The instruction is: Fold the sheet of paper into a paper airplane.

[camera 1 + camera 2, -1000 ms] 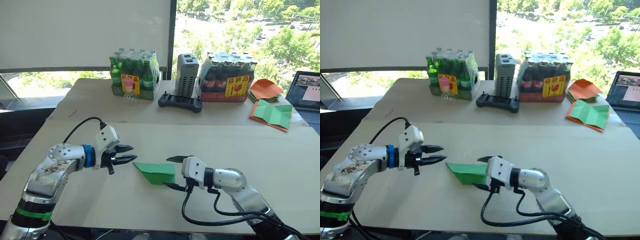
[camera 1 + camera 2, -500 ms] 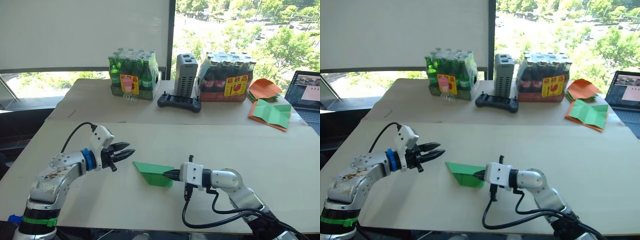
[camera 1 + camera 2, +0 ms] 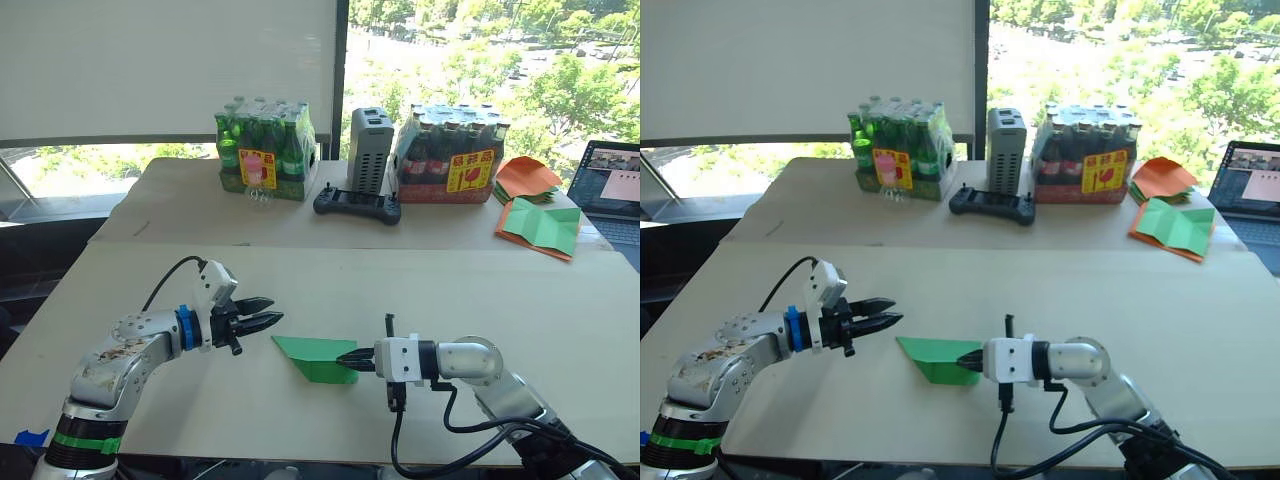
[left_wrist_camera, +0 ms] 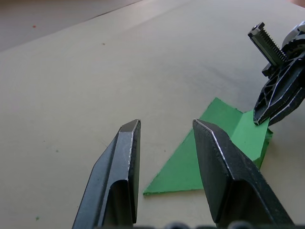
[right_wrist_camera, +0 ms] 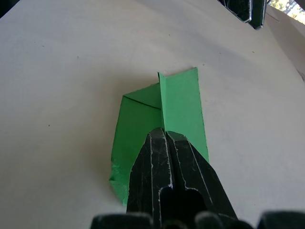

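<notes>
Green paper, folded into a narrow pointed wedge, lies on the near table (image 3: 560, 300), a little near of its middle and between the two grippers: this is the paper airplane (image 3: 316, 356). A second ago the right gripper (image 3: 352, 359) straddled the wedge's right end with its fingers spread; now those fingers are closed together, apparently pinching a raised middle fold there, though the contact is hard to confirm. The left gripper (image 3: 274, 316) has shifted slightly right and hovers just beside the pointed tip, its fingers parted and grasping nothing. That suggests the folding is near its end, with a crease being pressed. The wedge's long axis runs left to right, tip pointing left toward the left gripper.
</notes>
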### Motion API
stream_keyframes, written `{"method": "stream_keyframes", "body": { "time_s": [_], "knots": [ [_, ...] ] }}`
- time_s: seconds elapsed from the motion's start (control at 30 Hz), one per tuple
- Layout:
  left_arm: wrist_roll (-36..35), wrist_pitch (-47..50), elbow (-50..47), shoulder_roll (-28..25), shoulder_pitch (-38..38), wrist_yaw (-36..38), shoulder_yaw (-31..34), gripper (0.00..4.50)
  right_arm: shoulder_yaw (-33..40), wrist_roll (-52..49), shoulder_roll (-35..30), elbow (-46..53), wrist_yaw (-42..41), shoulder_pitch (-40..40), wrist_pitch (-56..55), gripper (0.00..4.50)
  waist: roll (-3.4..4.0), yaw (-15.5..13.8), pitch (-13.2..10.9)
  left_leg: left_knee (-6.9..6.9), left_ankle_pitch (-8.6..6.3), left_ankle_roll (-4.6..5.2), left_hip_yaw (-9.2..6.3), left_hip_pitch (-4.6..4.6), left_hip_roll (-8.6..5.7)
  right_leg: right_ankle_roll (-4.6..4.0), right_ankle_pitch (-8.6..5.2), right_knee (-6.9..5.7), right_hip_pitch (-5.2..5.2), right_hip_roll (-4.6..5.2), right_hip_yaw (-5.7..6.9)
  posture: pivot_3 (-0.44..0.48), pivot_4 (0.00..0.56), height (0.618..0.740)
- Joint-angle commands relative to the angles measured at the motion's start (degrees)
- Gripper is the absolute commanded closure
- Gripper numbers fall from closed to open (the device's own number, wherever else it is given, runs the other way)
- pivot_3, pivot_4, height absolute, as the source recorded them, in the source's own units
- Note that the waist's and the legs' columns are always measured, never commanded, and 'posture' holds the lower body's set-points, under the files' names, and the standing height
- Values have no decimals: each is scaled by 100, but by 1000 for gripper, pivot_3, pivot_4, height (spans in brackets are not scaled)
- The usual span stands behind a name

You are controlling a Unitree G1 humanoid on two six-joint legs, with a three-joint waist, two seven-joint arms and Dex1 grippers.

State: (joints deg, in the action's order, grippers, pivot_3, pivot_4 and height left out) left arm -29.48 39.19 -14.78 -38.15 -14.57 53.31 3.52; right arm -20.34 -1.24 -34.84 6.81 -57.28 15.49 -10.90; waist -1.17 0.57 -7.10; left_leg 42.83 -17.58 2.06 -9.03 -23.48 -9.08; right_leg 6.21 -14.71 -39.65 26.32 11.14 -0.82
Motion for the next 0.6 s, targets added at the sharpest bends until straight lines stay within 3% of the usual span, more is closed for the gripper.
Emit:
{"method": "stream_keyframes", "body": {
  "time_s": [0.03,0.07,0.17,0.23,0.6],
  "knots": [
    [-15,-234,23,-39,-32,131,-9,3190,66,-63,48,51,-18,89,-47,4500,0,-2,0,0,0,0,0,0,0,0,0,0,0,0,0,0,150,675],
    [-26,-265,49,-35,-43,165,-21,3437,74,-69,58,46,-16,92,-33,4500,0,0,0,0,0,0,0,1,0,0,0,0,-1,0,0,0,150,675],
    [-18,-378,82,-66,-74,348,-145,4465,104,-43,41,35,-12,109,-21,3585,0,0,0,0,0,0,0,0,1,0,0,0,0,-1,0,0,150,675],
    [79,-477,157,-83,-123,442,-279,4500,127,-60,18,65,-28,113,20,2936,0,-2,0,0,0,0,0,0,0,0,0,0,0,0,0,0,150,675],
    [1139,-1677,1254,-4,-630,1022,-1396,4500,293,-423,126,711,40,94,774,2936,0,-35,0,0,0,0,1,-3,0,0,0,1,1,0,-1,0,150,675]
  ]
}}
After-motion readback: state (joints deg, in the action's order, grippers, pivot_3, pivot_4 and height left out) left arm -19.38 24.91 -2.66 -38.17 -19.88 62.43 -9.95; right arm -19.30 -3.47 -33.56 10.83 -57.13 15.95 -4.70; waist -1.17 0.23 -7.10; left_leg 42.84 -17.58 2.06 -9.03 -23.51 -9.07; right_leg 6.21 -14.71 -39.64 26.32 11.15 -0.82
